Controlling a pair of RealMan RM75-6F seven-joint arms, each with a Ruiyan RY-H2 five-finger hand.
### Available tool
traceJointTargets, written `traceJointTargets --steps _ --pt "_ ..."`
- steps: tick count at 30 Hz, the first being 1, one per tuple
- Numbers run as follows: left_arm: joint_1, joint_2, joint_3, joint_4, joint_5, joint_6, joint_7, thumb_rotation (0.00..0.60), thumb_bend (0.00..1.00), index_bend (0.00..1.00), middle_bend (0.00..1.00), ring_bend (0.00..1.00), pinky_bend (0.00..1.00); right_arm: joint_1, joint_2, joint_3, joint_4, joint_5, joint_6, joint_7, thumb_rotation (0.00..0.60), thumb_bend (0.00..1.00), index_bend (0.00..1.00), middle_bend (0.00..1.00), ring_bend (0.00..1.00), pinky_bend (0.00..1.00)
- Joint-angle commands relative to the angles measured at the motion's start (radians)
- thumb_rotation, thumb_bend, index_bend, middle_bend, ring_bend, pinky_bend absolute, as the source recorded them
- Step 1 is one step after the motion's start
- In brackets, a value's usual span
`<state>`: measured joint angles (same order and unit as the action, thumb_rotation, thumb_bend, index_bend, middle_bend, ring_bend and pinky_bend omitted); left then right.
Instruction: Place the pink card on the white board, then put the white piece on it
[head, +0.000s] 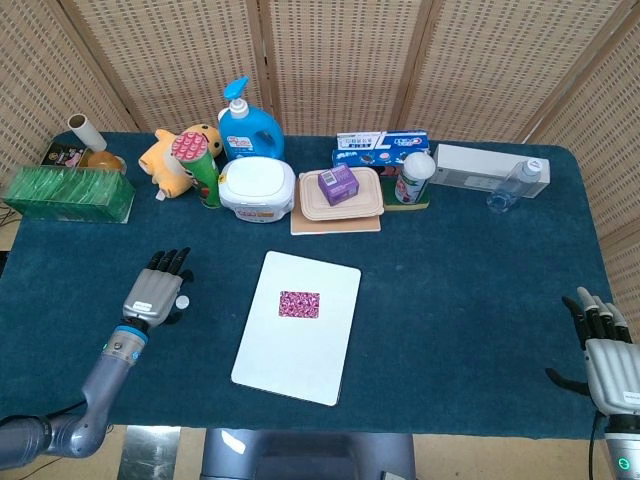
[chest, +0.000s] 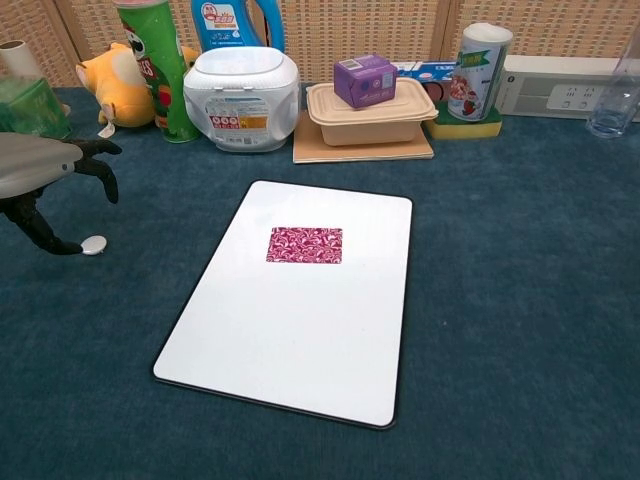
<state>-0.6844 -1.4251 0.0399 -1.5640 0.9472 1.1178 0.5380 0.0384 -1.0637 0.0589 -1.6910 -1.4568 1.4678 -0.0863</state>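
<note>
The small pink patterned card lay flat on the upper half of the white rectangular board with a dark rim, so the first half of the task looked done. The small round white piece sat on the blue cloth well left of the board, with a dark fingertip of the left hand touching or just beside it; the hand's fingers were apart and gripped nothing. The right hand rested at the table's right edge, fingers spread and empty. The piece looked tiny and low, so in my judgement a pinch could close over its top and miss, or nudge it away across the cloth; if carried, it might slip out short of the card, or land on the bare board. A careless approach could also push the card askew. Little writing could be read: the containers at the back carried labels too small to make out.
</note>
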Motion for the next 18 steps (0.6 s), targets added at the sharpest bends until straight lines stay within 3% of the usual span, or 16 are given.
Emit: traceJointTargets --steps 1,18 --pt "0.009 -0.015 -0.008 0.025 -0.003 -0.016 -0.016 0.600 0.18 0.33 0.00 0.00 0.06 -0.001 0.001 0.000 0.000 0.000 0.001 0.001 0.600 0.00 0.07 0.00 0.00 0.00" --pt "0.047 -0.067 -0.029 0.103 0.004 -0.047 -0.026 0.600 0.22 0.35 0.00 0.00 0.06 0.000 0.002 0.000 0.001 0.002 -0.001 0.009 0.600 0.00 0.07 0.00 0.00 0.00"
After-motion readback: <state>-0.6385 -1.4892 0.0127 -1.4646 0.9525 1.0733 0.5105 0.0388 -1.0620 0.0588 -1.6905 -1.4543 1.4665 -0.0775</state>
